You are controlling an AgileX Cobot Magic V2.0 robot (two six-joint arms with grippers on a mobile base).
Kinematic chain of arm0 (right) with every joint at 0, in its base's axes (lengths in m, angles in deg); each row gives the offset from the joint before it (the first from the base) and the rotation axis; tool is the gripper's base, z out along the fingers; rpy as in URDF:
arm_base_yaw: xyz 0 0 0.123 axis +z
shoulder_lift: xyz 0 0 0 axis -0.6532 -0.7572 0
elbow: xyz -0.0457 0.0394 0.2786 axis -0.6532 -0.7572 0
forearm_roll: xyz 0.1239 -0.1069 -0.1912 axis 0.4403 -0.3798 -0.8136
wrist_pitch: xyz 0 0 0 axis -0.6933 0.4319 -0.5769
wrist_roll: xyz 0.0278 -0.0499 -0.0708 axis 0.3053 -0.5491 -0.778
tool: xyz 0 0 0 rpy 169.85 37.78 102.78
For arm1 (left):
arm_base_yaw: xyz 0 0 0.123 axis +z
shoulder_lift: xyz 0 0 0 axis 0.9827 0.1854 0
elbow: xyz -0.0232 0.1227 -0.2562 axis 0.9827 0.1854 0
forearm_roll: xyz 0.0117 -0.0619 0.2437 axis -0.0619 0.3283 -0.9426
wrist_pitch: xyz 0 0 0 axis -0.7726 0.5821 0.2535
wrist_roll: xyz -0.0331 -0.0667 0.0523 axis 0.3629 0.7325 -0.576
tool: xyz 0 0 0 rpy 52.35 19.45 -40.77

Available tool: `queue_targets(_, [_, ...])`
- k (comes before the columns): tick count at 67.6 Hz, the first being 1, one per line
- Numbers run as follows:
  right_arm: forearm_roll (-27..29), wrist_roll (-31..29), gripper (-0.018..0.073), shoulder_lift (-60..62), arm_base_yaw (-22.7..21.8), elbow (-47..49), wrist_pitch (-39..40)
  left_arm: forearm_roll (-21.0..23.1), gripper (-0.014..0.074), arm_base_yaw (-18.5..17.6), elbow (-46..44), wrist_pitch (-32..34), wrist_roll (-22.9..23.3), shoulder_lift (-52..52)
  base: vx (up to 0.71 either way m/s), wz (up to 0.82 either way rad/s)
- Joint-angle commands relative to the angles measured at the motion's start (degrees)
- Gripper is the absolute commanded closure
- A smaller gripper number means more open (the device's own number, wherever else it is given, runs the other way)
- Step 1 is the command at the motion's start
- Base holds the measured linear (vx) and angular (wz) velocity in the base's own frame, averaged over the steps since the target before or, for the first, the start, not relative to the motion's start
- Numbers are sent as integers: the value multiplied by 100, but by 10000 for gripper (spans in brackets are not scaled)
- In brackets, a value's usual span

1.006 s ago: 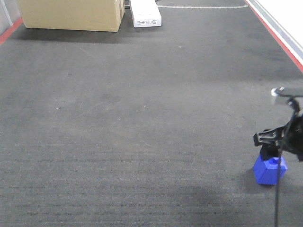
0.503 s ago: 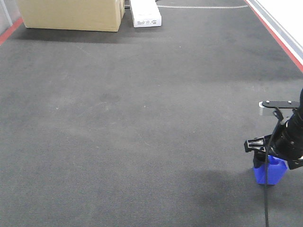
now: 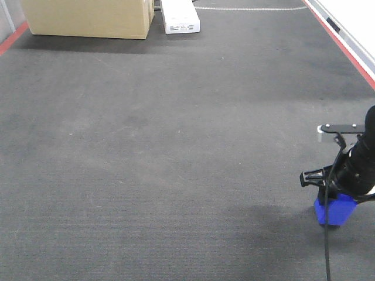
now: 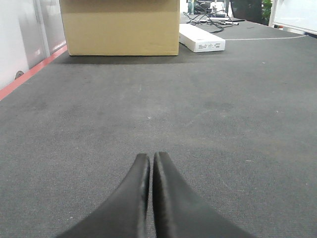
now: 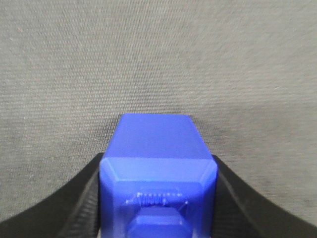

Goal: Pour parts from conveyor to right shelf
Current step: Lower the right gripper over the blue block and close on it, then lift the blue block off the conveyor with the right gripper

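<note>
Blue block (image 3: 335, 211) is at the near right of the grey conveyor belt (image 3: 176, 146), pinched between the black fingers of the right gripper (image 5: 158, 198). Left gripper (image 4: 150, 188) is pressed closed and empty, well above the belt.

Looks like a warehouse or factory floor to me: huge grey conveyor belt (image 3: 176, 146), red edges, big cardboard box (image 3: 88, 17), cables (image 4: 208, 17) behind.

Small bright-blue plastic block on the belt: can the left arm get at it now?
Probably not: the right gripper hugs both sides of the small bright-blue plastic block, and the shut left gripper faces only dark grey felt-like belt.
</note>
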Motion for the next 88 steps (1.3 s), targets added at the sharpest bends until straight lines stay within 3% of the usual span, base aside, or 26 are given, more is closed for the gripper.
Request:
queue_targets(1, [-82,-5,573,526,-36,163,208,0,603,-28,-108,412,42,-19,0,0])
queue_targets(18, [13,-99,568,2029,-36,132,548,0,603,-28,-108,412,42,-19,0,0])
queue_targets(36, [478,-777,568,3745,-36,-179,1243,0,603,-28,-108,412,42,-19,0,0])
queue_targets(54, [911,-1179,568,5392,-36,-1427,2351,0,603,-28,-108,412,42,-19,0,0])
queue_targets(69, [937,-1327,568,6754,-36,-2428,3089,0,603,-28,-108,412,42,-19,0,0])
queue_targets(88, [937,-1334,568,8108,-36,-3473,3317,0,603,-28,-108,412,42,-19,0,0])
